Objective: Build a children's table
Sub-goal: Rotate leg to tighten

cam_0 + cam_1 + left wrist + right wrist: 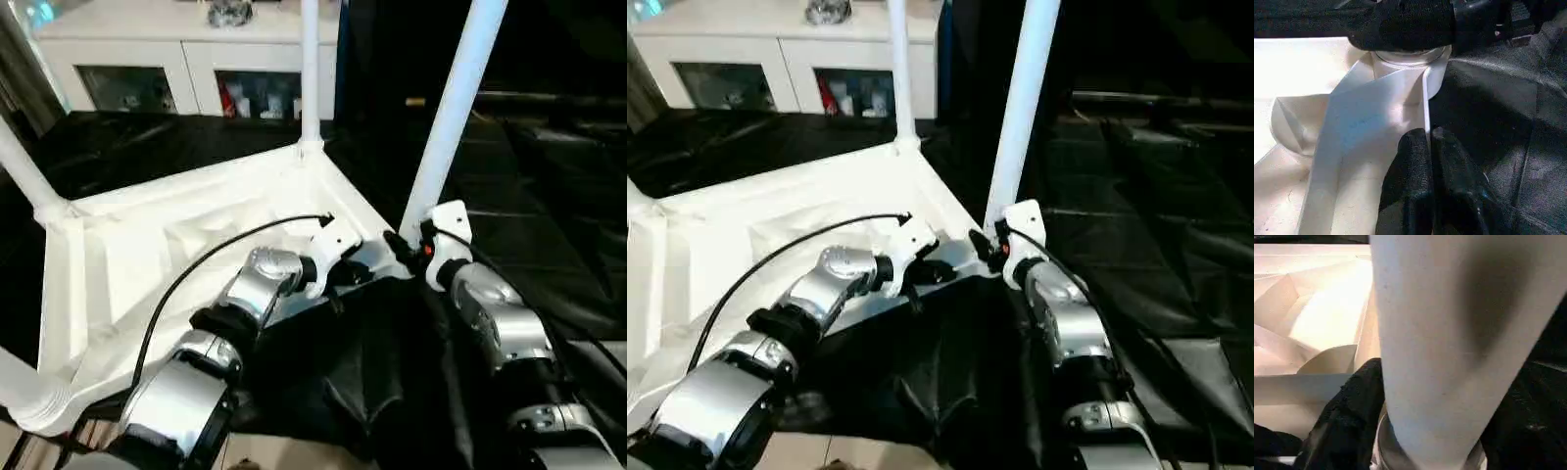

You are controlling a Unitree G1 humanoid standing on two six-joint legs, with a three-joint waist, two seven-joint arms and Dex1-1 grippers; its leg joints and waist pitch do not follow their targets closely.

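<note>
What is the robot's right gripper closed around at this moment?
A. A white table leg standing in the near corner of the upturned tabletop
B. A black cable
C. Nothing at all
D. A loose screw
A: the right gripper clasps the base of a white leg standing in the tabletop's corner socket, and the right wrist view shows its fingers around the tube.
</note>
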